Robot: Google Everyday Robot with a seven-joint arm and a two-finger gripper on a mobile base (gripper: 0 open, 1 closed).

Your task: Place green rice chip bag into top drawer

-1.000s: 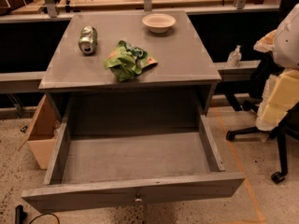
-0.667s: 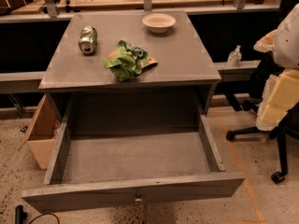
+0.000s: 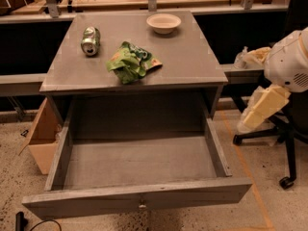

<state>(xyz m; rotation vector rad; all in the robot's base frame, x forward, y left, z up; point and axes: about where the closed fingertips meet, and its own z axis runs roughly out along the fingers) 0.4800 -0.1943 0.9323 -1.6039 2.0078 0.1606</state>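
The green rice chip bag [image 3: 131, 61] lies crumpled on the grey table top [image 3: 187, 57], near its front middle. The top drawer [image 3: 139, 196] below is pulled fully out and its inside is bare. Its small metal knob [image 3: 142, 206] shows on the front panel. My gripper [image 3: 262, 107] hangs at the right of the view, beside the table and off its right edge, below the white arm joint [image 3: 288, 61]. It is well apart from the bag and holds nothing that I can see.
A green-and-silver soda can [image 3: 90, 40] lies on the table's back left. A white bowl [image 3: 163, 22] stands at the back right. A cardboard box [image 3: 43, 138] sits on the floor at the left. An office chair base [image 3: 284, 143] stands at the right.
The arm at the right has shifted a little left and lower, towards the table. The bag, can, bowl and drawer have not moved.
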